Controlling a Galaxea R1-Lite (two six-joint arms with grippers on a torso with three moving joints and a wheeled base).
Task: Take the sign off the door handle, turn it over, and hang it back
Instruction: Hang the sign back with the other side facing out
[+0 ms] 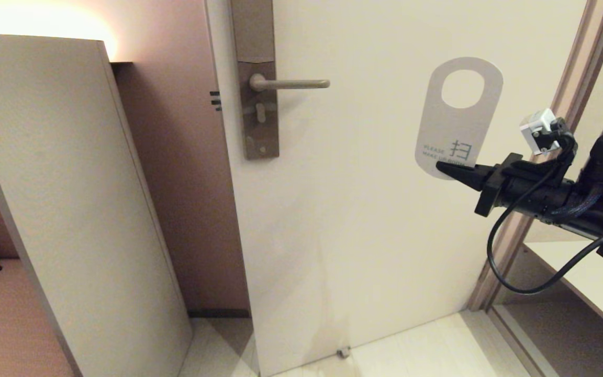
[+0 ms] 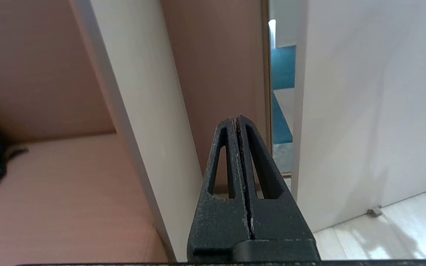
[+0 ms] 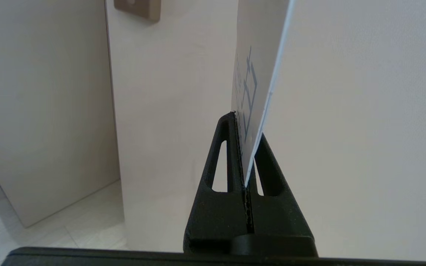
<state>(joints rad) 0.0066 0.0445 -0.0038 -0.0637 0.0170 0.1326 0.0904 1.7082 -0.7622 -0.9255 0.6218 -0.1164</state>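
Two black, wedge-shaped plastic grippers are ours, and only one is at work. Our right gripper (image 1: 440, 167) reaches in from the right side of the head view, its slotted, grainy fingers (image 3: 231, 155) pressed together on the bottom edge of the sign (image 1: 458, 118), a flat, thin card hanger with rounded corners and a large oval hole near its top. We hold it upright in front of the smooth cream door panel (image 1: 364, 235), well to the right of the door handle (image 1: 291, 84) and clear of it. The face turned toward our head is the pale one, printed with small teal lettering reading "please make up room" and a larger character beside it. From the right wrist view we see the card edge-on, a slim white sheet rising from between the two fingers.

That door handle is a slim, straight, horizontal lever of brushed metal, mounted on a tall, narrow grey-brown metal plate (image 1: 257, 125) with a keyhole below the lever; nothing hangs on it.

Our left gripper (image 2: 237, 120) shows only in its own wrist view, its fingers fully together with nothing between them, pointing toward the gap beside the door's edge and a matte beige panel (image 1: 71, 209).
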